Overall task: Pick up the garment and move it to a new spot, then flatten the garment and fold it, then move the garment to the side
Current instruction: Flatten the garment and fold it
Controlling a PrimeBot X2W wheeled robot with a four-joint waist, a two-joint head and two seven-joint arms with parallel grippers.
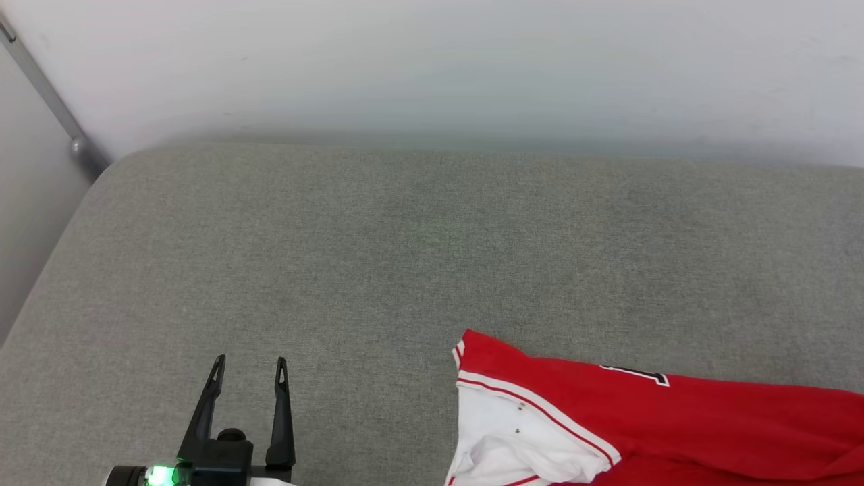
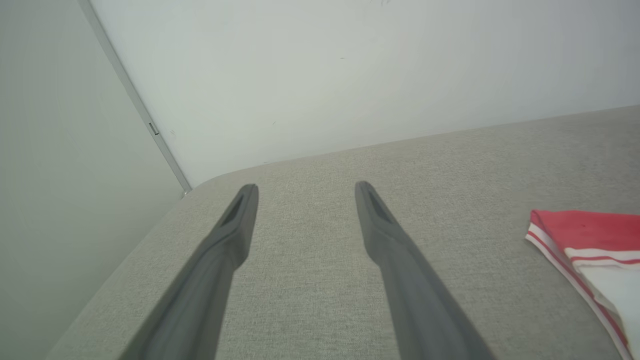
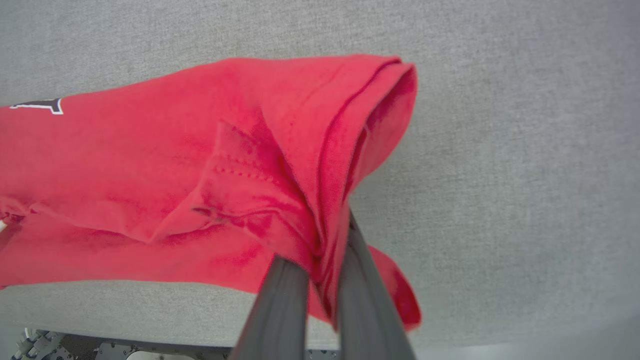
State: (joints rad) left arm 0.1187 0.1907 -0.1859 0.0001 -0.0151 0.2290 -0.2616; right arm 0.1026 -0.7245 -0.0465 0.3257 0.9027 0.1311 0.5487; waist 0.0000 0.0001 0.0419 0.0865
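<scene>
Garment (image 3: 150, 165) fold tight in narrow right tool (image 3: 325, 245); left tool (image 1: 250, 368) wide apart over grey cushion (image 1: 405, 256).

A grey fabric-covered cushion (image 1: 378, 256) with a rounded far-left corner runs back to a pale wall (image 1: 432, 61). A red shirt (image 1: 675, 425) lies rumpled on its near right part, its white sleeve with striped trim at the shirt's left end.

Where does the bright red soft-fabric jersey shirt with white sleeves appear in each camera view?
Head view: red jersey shirt at the lower right, white sleeve toward the centre.
Left wrist view: shirt corner at the right edge.
Right wrist view: shirt across left and centre, pinched by the right gripper.
Shared landmark: the grey woven cushion beneath it.
</scene>
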